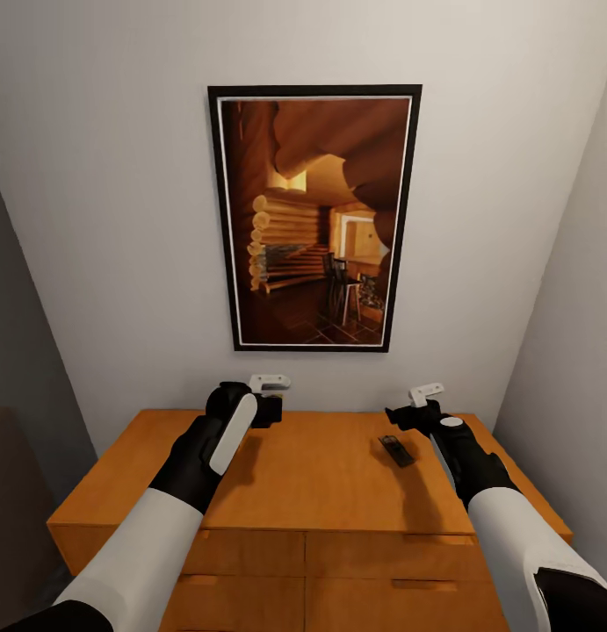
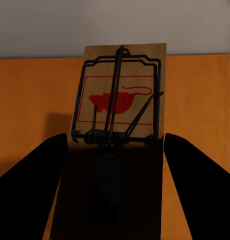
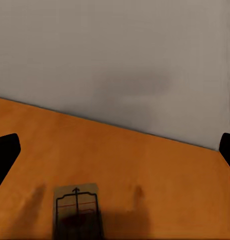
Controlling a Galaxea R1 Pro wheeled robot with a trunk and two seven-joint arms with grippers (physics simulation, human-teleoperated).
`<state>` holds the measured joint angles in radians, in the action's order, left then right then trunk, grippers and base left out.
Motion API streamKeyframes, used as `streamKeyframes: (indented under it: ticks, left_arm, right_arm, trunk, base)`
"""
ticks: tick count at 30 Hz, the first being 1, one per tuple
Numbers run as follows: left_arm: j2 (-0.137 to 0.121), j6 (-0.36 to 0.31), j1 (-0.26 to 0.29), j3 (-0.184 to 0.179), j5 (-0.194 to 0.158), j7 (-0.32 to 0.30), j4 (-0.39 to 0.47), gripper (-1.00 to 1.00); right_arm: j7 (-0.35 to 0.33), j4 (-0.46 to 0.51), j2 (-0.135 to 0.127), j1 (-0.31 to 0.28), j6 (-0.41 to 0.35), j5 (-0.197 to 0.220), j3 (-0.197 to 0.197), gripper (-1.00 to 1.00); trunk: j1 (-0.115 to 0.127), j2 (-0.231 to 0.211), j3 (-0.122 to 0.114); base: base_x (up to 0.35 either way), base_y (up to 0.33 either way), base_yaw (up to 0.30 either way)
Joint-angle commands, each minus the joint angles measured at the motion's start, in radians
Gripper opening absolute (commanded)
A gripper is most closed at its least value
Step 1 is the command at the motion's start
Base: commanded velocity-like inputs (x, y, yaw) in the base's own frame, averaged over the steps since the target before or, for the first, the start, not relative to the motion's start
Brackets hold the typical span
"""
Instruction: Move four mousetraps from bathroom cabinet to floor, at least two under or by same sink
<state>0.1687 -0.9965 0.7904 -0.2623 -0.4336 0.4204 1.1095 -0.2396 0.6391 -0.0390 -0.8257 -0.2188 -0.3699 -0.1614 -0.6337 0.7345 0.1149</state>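
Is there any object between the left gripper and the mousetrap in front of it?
No. The mousetrap is held above the cabinet top between the fingers of the left gripper, with nothing visible between them.

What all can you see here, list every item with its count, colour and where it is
Flat wooden mousetraps with dark wire parts: two seen; one on the cabinet top near the right gripper, one between the left gripper's fingers, red mouse print.
Low orange-brown wooden cabinet: one, against the wall, drawer fronts below.
Black-framed picture of a log cabin interior: one, brown and orange, on the pale wall above the cabinet.
Left gripper: black and white, fingers closed on a mousetrap.
Right gripper: black and white, open above the cabinet top.
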Motion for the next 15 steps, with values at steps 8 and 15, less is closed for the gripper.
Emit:
streamKeyframes:
  ticks: [8, 15]
  left_arm:
    - [0.0, -0.002, 0.001, -0.001, -0.01, 0.011, 0.0, -1.0]
    - [0.0, -0.002, 0.001, -0.001, -0.01, 0.011, 0.0, -1.0]
  right_arm:
    - [-0.009, 0.001, 0.001, -0.001, -0.002, -0.011, -0.004, 1.0]
    - [-0.009, 0.001, 0.001, 0.0, -0.001, -0.012, -0.004, 1.0]
  trunk:
    - [0.0, 0.001, 0.002]
    - [0.0, 0.001, 0.002]
  base:
    - [0.0, -0.193, 0.0]
    - [0.0, -0.022, 0.038]
